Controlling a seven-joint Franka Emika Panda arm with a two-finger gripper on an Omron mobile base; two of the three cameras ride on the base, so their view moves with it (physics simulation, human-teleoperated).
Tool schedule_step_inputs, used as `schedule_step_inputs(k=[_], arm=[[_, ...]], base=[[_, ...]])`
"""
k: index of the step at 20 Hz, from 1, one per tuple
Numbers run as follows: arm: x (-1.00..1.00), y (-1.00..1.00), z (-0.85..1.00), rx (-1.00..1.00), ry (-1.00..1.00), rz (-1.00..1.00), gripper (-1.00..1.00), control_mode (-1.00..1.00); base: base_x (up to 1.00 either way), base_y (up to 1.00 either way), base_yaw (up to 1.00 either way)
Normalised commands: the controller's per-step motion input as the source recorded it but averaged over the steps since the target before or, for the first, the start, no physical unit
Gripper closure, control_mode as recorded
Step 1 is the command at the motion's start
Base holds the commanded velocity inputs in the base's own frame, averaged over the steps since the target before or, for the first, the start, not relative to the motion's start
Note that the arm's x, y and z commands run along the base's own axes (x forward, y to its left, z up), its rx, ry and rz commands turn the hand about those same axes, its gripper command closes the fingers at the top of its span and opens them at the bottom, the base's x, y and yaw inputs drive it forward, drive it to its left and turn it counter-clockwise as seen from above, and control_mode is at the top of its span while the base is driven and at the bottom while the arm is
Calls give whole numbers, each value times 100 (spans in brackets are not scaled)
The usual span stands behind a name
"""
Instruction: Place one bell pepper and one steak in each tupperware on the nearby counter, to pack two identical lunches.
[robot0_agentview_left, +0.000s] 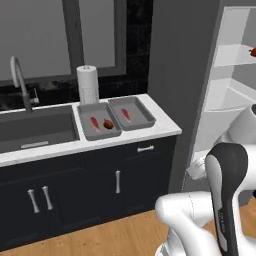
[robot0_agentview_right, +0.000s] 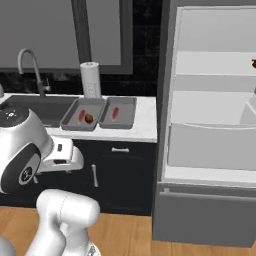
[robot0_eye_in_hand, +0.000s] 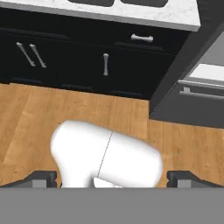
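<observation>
Well beyond open claw, counter.

The sink is cut off at the frame's left edge; a small reddish item, perhaps a pepper, is clipped at right.

Left base view: set behind the arm, left side, facing forward and down across the counter at middling range.
Right base view: behind the arm, right side, facing the same counter from farther right, taking in the open fridge.
Shared: counter, sink, two tupperware trays.
Hand view: held low, facing the black cabinets and wood floor.
</observation>
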Motion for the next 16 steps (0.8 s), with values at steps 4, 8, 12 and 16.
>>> schedule_step_inputs(k=[4, 8, 12, 16], arm=[[0, 0, 0, 0, 0, 0, -100, 100], [0, 0, 0, 0, 0, 0, -100, 100], [0, 0, 0, 0, 0, 0, -100, 100], [0, 0, 0, 0, 0, 0, -100, 100]], base=[[-38, -72, -12], [2, -79, -7], [28, -75, -1], [41, -71, 0]])
